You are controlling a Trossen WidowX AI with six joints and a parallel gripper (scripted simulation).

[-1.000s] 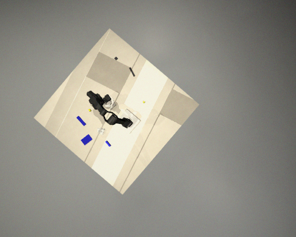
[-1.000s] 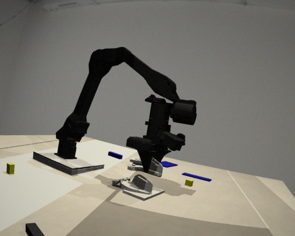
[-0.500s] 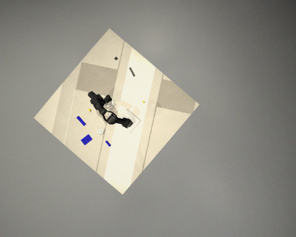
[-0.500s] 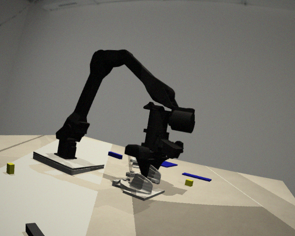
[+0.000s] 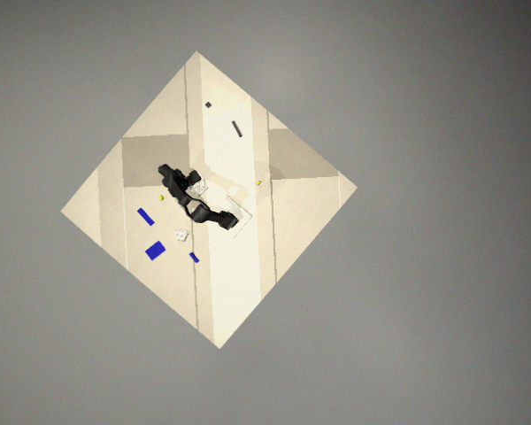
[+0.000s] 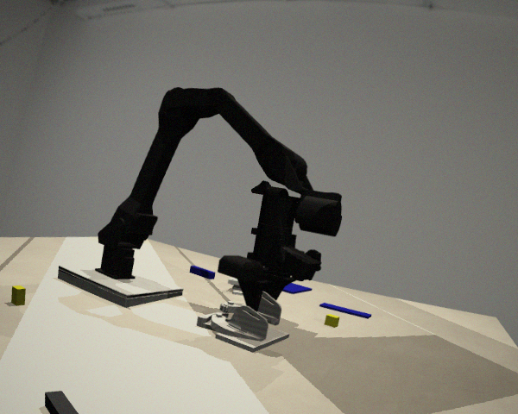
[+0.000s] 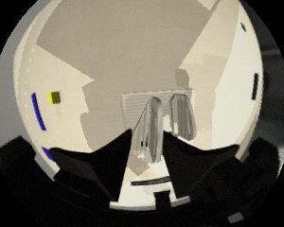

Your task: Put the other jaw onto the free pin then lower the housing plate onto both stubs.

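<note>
My gripper (image 6: 266, 304) (image 7: 145, 131) is shut on a grey jaw (image 6: 271, 309) (image 7: 154, 134), which stands upright between the fingertips and low over the base plate (image 6: 274, 337) (image 7: 130, 106). The other grey jaw (image 6: 248, 322) (image 7: 184, 118) is on that plate, beside the held one, with a gap between their blades. The pins and any meeting of the gear teeth are hidden. The white housing plate (image 5: 180, 235) (image 6: 236, 285), with two holes, lies on the table apart from the base plate, partly behind the gripper in the exterior view.
A yellow block (image 5: 161, 197) (image 6: 331, 320) (image 7: 55, 97), a long blue bar (image 5: 145, 216) (image 6: 344, 310), a blue plate (image 5: 155, 251) and a short blue bar (image 5: 194, 257) (image 6: 201, 272) lie around. Another yellow block (image 5: 257, 182) (image 6: 18, 295) and a black bar (image 5: 236, 128) lie farther off.
</note>
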